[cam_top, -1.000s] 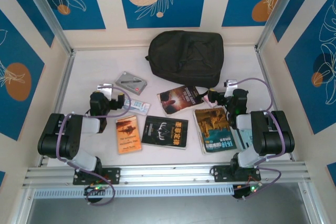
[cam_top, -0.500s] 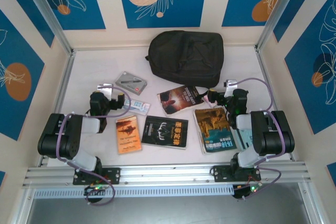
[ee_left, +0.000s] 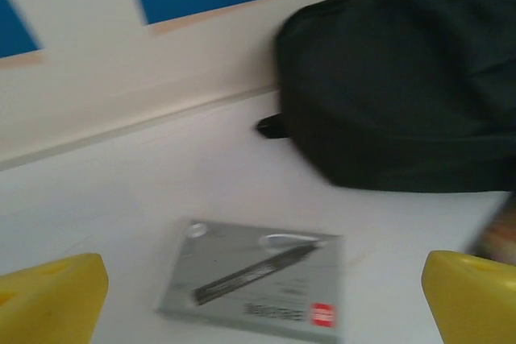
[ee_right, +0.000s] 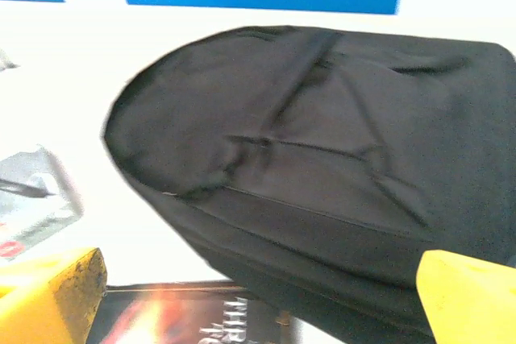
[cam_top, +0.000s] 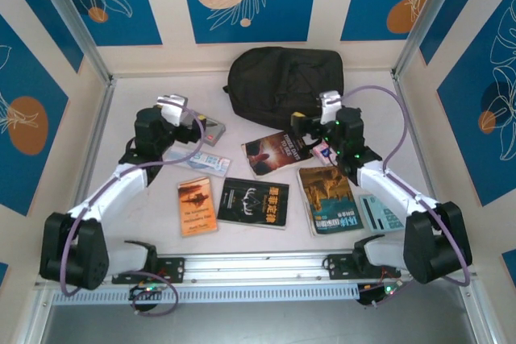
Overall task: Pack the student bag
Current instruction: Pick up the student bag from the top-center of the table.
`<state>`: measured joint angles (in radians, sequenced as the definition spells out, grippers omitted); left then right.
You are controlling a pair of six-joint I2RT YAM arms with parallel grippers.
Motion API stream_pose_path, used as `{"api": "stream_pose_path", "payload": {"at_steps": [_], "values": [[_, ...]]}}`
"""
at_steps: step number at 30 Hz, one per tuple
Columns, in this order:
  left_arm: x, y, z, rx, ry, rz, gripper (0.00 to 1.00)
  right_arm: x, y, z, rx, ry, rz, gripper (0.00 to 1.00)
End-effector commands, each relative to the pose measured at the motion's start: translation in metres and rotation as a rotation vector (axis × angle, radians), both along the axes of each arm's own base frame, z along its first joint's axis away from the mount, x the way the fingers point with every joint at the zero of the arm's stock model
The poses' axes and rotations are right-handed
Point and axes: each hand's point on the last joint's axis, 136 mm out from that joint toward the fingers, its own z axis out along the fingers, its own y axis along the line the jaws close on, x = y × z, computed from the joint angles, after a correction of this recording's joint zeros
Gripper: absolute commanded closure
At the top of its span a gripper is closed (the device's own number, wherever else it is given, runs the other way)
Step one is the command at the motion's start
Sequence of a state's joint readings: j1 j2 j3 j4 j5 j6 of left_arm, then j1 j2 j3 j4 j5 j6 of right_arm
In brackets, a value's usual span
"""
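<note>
Nothing is packed yet: the closed student bag [cam_top: 284,86] is set at 12 o'clock, the books [cam_top: 252,202] are left on the surface [cam_top: 153,90], and the left gripper [ee_left: 262,296] and the right gripper [ee_right: 258,296] are held released and empty.

Lab test cell: aluminium frame posts [cam_top: 68,18], blue printed wall panels [cam_top: 282,14], white tabletop [cam_top: 193,90], robot arms [cam_top: 387,191] bolted to rail [cam_top: 258,267].

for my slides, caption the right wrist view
Open right gripper facing the student bag, dark book at its near edge.
</note>
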<state>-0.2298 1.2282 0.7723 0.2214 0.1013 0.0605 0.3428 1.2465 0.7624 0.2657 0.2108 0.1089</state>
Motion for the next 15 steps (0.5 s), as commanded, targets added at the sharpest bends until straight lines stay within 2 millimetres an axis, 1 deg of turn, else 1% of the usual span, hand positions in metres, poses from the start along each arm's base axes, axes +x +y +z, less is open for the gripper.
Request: {"api": "stream_pose_path", "payload": {"at_steps": [1,4,6,7,9,11,12,13,14,15], "values": [[-0.027,-0.030,0.015,-0.110,0.085,-0.102,0.00,-0.027,0.014,0.000,0.034,0.126,0.007,0.01],[-0.044,-0.028,0.023,-0.176,0.146,-0.001,0.00,-0.054,0.031,0.018,0.157,0.198,0.040,0.01],[-0.062,-0.035,0.029,-0.169,0.144,-0.007,0.00,-0.073,0.042,0.027,0.142,0.271,0.078,0.01],[-0.072,-0.037,0.034,-0.157,0.133,-0.013,0.00,-0.084,0.049,0.032,0.107,0.304,0.115,0.01],[-0.087,-0.036,0.041,-0.152,0.145,0.015,0.00,-0.101,0.055,0.042,0.014,0.369,0.104,0.01],[-0.099,-0.025,0.042,-0.137,0.236,0.074,0.00,-0.118,0.057,0.055,-0.061,0.454,0.120,0.01],[-0.104,-0.012,0.040,-0.127,0.300,0.156,0.00,-0.126,0.056,0.059,-0.058,0.517,0.122,0.01],[-0.112,0.004,0.033,-0.080,0.387,0.239,0.00,-0.134,0.053,0.063,-0.054,0.587,0.137,0.01],[-0.118,0.009,0.032,-0.015,0.431,0.240,0.00,-0.137,0.052,0.064,-0.054,0.622,0.168,0.01],[-0.120,0.006,0.033,0.032,0.441,0.204,0.00,-0.135,0.045,0.062,-0.032,0.659,0.125,0.01]]}}
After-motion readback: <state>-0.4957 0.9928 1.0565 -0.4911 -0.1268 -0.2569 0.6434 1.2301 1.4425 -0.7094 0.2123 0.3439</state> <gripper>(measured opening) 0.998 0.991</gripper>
